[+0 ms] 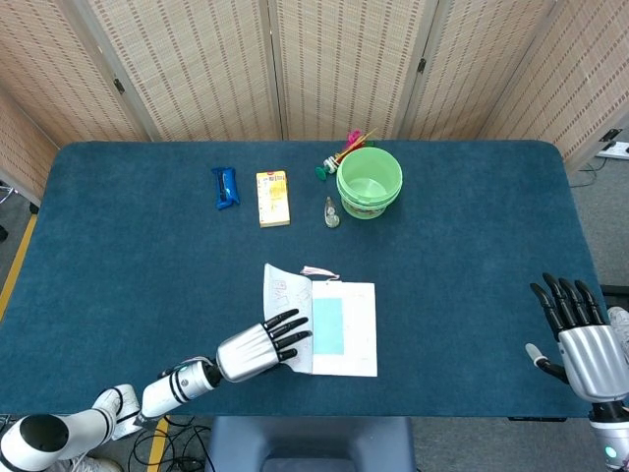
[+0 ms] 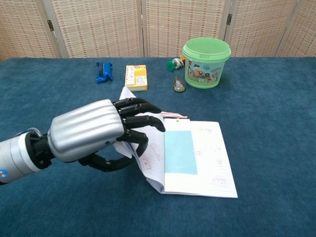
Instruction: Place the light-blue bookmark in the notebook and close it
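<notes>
The notebook (image 1: 349, 320) lies open near the table's front edge, right page flat (image 2: 210, 158). The light-blue bookmark (image 1: 327, 326) rests on that page beside the spine, also plain in the chest view (image 2: 180, 152). My left hand (image 1: 257, 351) grips the left page (image 1: 283, 291), which stands lifted and curled toward the spine. In the chest view its fingers (image 2: 140, 111) lie over the page and the thumb curls beneath. My right hand (image 1: 580, 334) hovers far right at the table's edge, fingers spread, holding nothing.
A green bucket (image 1: 370, 182) stands at the back with small toys (image 1: 334, 162) and a small bottle (image 1: 332, 212) beside it. A yellow box (image 1: 273, 198) and a blue packet (image 1: 225, 187) lie to its left. Folding screens close off the rear.
</notes>
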`<state>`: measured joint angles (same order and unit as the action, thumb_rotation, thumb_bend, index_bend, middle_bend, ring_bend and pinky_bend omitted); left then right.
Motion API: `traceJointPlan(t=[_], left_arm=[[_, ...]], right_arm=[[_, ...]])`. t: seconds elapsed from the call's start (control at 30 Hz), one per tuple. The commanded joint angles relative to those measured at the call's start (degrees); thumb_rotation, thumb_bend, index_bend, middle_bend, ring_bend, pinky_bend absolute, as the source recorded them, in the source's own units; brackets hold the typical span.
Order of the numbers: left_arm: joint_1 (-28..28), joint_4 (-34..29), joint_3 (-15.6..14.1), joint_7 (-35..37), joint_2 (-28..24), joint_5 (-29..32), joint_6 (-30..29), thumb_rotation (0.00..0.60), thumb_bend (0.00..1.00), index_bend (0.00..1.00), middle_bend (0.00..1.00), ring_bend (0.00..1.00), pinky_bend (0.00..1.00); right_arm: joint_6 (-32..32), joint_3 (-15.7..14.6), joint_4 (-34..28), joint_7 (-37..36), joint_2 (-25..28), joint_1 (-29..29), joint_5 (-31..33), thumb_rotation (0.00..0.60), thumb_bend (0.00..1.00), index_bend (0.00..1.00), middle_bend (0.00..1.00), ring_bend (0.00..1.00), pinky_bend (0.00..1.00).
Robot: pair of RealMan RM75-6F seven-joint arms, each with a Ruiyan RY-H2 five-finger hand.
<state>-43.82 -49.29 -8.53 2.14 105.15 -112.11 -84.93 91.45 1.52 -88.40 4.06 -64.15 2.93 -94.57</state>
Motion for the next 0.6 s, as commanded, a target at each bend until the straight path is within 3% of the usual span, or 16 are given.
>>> traceJointPlan(t=[0.03, 0.33, 0.5, 0.6], left_arm=[[-2.43, -3.19, 0.66, -2.97, -1.15, -1.7, 1.31, 0.6, 0.51, 0.59, 0.25, 0.13, 0.15], [-7.04, -9.57, 2.89, -11.0, -2.48, -2.87, 7.25, 0.6, 0.51, 0.41, 0.23, 0.13, 0.15], [-8.97, -10.67, 5.2, -13.92, -1.89, -2.2, 9.42, 0.6, 0.35, 0.26, 0.18, 0.13, 0.15], [-10.13, -11.71, 6.09, -14.58, -1.81, -1.98, 10.54, 0.6, 0.32, 0.21, 0.15, 0.11, 0.15]], right_arm=[[0.13, -0.09, 0.1, -0.05, -0.05, -0.17, 0.02, 0.6, 0.14, 0.0, 0.0, 0.0, 0.0], [0.82, -0.03, 0.85, -0.88, -0.47, -0.81, 0.48, 0.6, 0.14, 0.0, 0.0, 0.0, 0.0], [0.95, -0.07, 1.01, -1.42, -0.76, -1.03, 0.58, 0.6, 0.14, 0.0, 0.0, 0.0, 0.0], [1.23, -0.07, 1.23, -1.5, -0.93, -1.14, 0.38, 0.6, 0.14, 0.0, 0.0, 0.0, 0.0]])
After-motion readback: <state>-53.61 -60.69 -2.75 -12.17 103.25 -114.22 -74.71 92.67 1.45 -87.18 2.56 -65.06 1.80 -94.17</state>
